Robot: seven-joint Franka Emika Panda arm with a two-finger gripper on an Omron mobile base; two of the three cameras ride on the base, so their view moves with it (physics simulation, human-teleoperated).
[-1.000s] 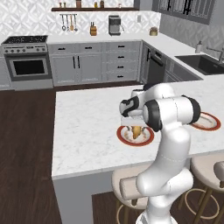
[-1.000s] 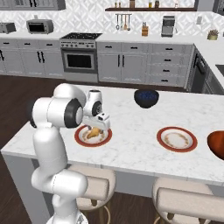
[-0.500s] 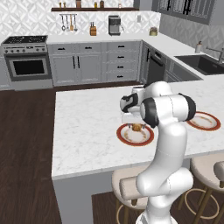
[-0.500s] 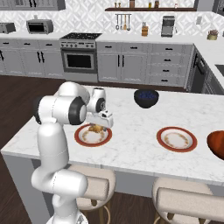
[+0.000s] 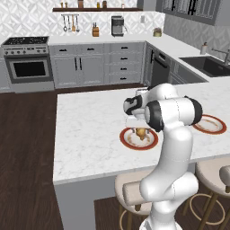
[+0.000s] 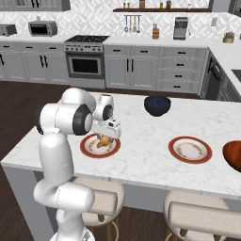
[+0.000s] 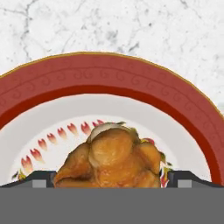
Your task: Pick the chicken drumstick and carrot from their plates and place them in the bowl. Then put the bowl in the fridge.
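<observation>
End effector, jaws spread, straddles one chicken drumstick; two plates.

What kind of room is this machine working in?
A home kitchen, computer-rendered by the look of it. There is a stove with an oven against the back wall, grey cabinets, a sink in the corner counter, and a marble island with stools tucked under it.

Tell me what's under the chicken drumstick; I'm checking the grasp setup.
The chicken drumstick lies on a red-rimmed plate on the marble counter, between the open gripper tips. The plate's centre beneath it is hidden.
</observation>
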